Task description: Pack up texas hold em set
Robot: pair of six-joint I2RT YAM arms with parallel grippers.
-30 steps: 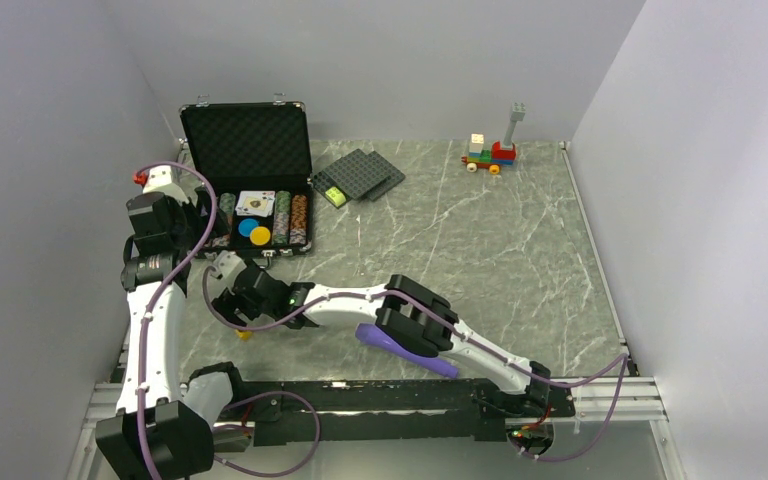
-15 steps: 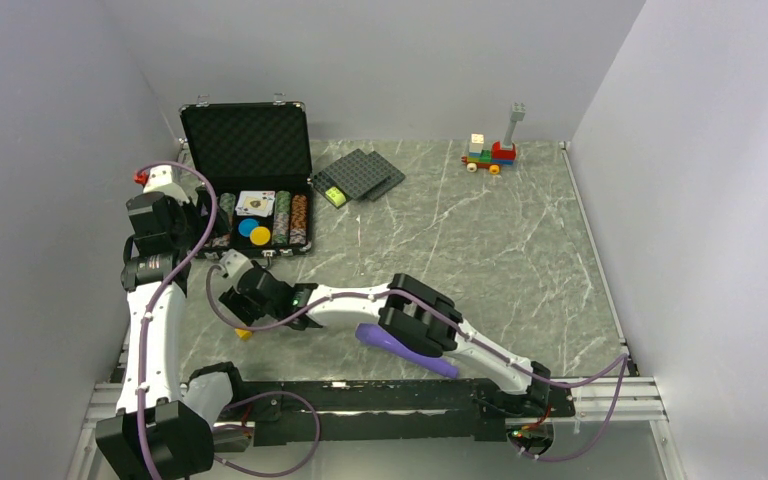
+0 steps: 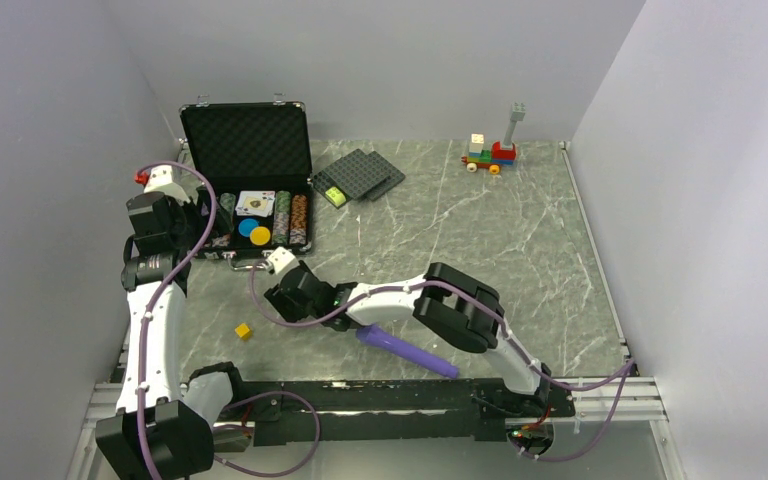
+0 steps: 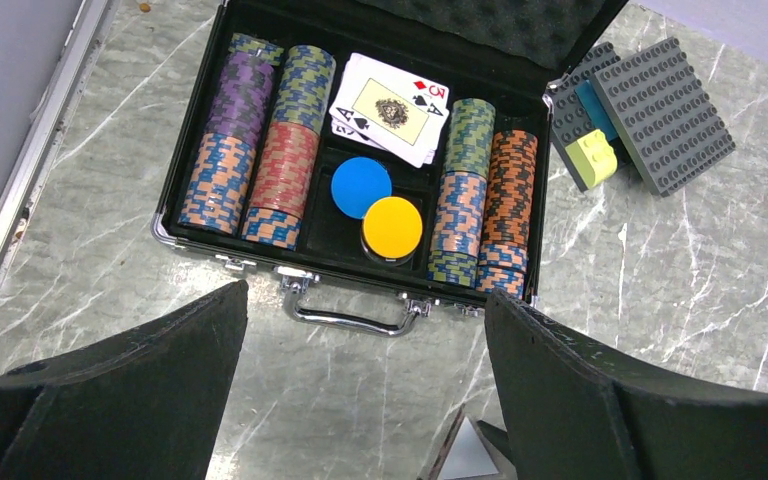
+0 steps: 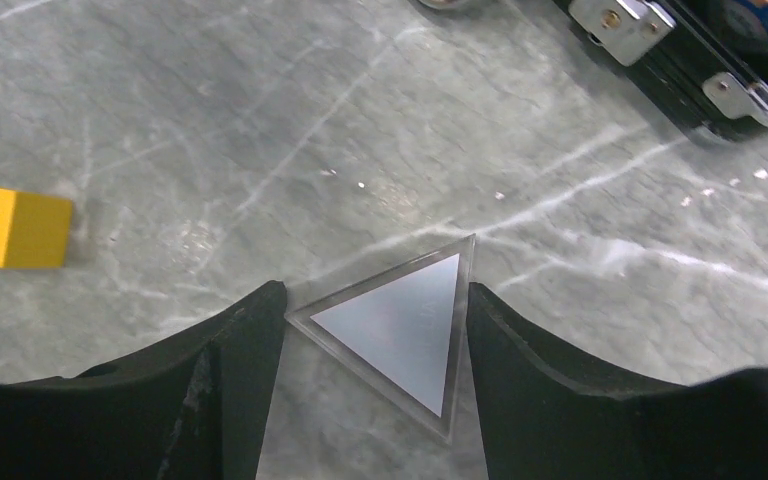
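The black case (image 3: 245, 145) lies open at the back left. Its tray (image 4: 360, 262) holds striped chip stacks (image 4: 285, 150), playing cards (image 4: 390, 105), a blue disc (image 4: 361, 187) and a yellow disc (image 4: 392, 226). My right gripper (image 5: 375, 300) is open around a flat triangle (image 5: 400, 325) that looks pale and shiny with a clear rim. The triangle lies just in front of the case handle (image 3: 280, 260). My left gripper (image 4: 365, 310) is open and empty, above the left end of the case, and the triangle's tip (image 4: 467, 452) shows below it.
A small yellow cube (image 3: 244, 331) lies on the table left of the right arm and also shows in the right wrist view (image 5: 10, 227). A purple cylinder (image 3: 405, 350) lies under the right arm. Dark grey studded plates (image 3: 360, 175) sit right of the case. A toy brick train (image 3: 490, 152) stands at the back.
My right gripper has moved right, uncovering the yellow cube. The left arm has not moved.
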